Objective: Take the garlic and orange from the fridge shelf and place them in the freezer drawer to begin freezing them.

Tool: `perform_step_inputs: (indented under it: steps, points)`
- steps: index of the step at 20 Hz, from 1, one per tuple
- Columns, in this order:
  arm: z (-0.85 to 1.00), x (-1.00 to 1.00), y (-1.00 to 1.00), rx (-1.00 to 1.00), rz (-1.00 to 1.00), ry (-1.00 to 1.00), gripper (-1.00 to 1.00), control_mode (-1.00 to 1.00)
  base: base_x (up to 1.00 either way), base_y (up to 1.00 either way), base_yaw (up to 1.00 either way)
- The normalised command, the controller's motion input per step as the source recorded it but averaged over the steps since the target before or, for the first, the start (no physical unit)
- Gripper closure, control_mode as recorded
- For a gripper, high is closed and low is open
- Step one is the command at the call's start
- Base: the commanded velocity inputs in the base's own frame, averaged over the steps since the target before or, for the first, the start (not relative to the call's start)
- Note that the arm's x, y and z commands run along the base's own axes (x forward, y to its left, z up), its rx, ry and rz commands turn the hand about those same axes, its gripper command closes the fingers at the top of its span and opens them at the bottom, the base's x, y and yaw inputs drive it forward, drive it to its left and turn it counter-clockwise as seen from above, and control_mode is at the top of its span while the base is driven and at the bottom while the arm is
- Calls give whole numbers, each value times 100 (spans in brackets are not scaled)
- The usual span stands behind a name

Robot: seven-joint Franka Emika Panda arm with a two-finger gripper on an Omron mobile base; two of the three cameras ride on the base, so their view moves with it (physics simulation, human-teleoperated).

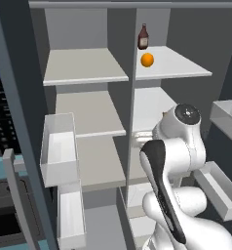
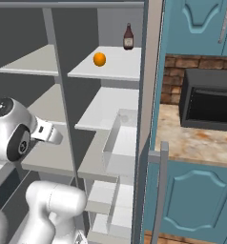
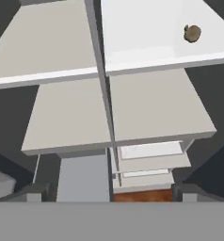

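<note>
Orange (image 1: 147, 59) sits on the top shelf (image 1: 183, 66) just before the bottle (image 1: 143, 37), garlic (image 3: 192, 33) lies a shelf lower, both ungrasped since the arm is low; whether the gripper is open I cannot tell.

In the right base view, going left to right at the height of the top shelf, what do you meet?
Wide beige-grey shelf → orange on the fridge shelf → dark brown bottle → fridge side wall → blue upper cabinet.
</note>
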Motion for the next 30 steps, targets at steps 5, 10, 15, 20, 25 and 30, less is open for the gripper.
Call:
perform_step_inputs:
  steps: [5,10,15,20,25,30]
  points:
    - [0,0,77,15,0,-6,-100,-100,0,0,0]
    - [0,0,67,15,2,0,-100,-100,0,0,0]
    - [0,0,54,6,12,0,-100,-100,0,0,0]
    - [0,0,63,2,14,0,-100,-100,0,0,0]
    - [0,0,79,0,8,0,-100,-100,0,0,0]
    - [4,0,63,-1,0,-1,-100,-100,0,0,0]
